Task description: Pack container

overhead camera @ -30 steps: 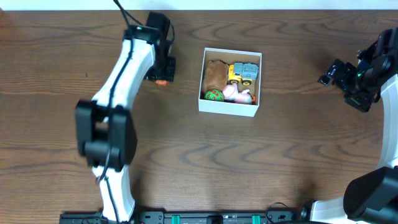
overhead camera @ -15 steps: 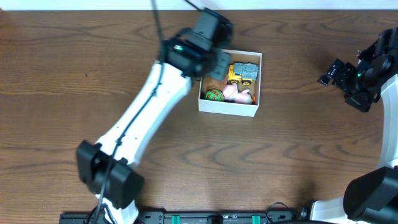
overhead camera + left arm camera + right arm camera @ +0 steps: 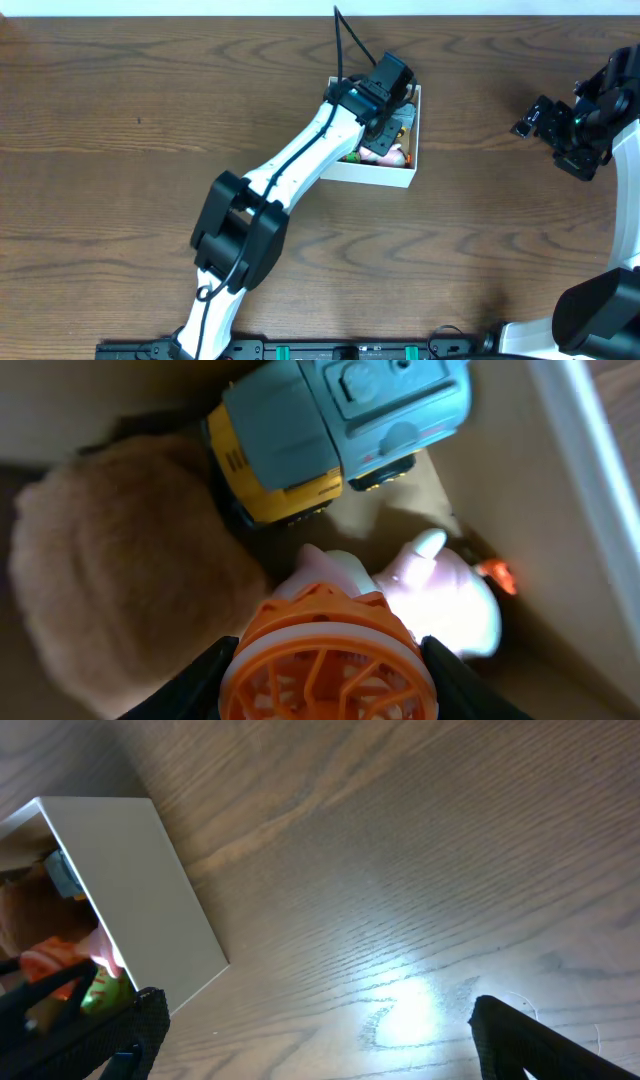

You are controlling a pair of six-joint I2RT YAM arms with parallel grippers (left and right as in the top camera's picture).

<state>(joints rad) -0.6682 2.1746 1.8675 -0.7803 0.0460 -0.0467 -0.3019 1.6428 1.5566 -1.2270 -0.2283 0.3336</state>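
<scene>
The left arm has swung across from the upper left of the overhead frame. A second ago it was above the desk just left of the container, with something orange at its tip. Half a second ago it was crossing the box's left wall, and now its wrist hangs over the inside of the box.

The left wrist view shows the left jaws clenched on an orange round toy with a ribbed, fan-like face, one dark finger on either side of it. Below the toy lie a yellow and blue truck at the top of that frame, a tan plush at the left and a pink toy at the lower right, all on the brown floor. The orange toy looks to be above them, not yet resting on anything.

The container itself has not shifted. It sits at upper centre of the overhead frame, and its white wall also shows at the left of the right wrist view.

The right arm has stayed parked at the right edge, and the right jaws are spread wide with nothing between them.

I judge the carry finished, with only the drop left for this piece. No other loose toy shows on the desk, so this is likely the last.
</scene>
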